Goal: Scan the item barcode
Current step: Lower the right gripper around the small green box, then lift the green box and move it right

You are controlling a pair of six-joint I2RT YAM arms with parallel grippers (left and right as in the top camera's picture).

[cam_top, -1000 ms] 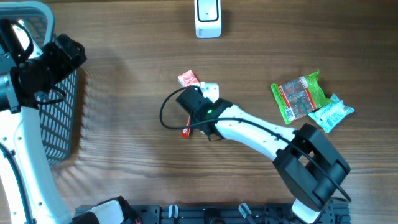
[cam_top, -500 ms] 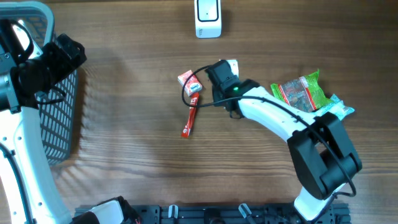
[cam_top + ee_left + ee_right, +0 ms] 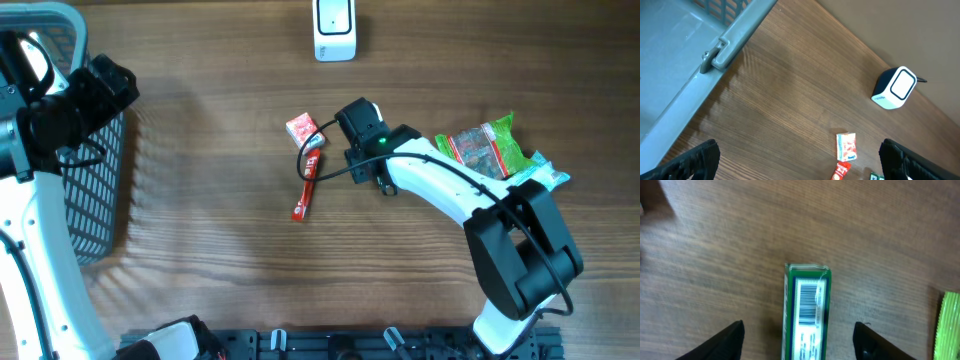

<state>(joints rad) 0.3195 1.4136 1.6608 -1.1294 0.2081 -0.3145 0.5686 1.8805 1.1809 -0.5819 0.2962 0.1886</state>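
Green box (image 3: 807,312) lies on the tabletop (image 3: 200,270) directly between the fingers of the right gripper (image 3: 799,327), its barcode face turned up toward the wrist camera.

Far to the left, the left gripper (image 3: 797,147) hangs spread wide and empty beside the basket (image 3: 735,37), taking no part. Just left of the right gripper lie a small red packet (image 3: 303,127) and a red stick pack (image 3: 308,185). The right gripper itself is released: bare wood shows on both sides of the box, so nothing is grasped. To its right sit the green snack packets (image 3: 483,152).

As a judgement, the barcode is exposed, but the box is well apart from the white scanner (image 3: 334,30), which stands beyond the gripper at the far edge. Whether a scan has registered cannot be told; if not, picking the box up and presenting it remains.

Only the right wrist view shows the barcode and the gaps at the fingers; from overhead the arm hides most of the box. The overhead and left wrist views alone show the scanner.
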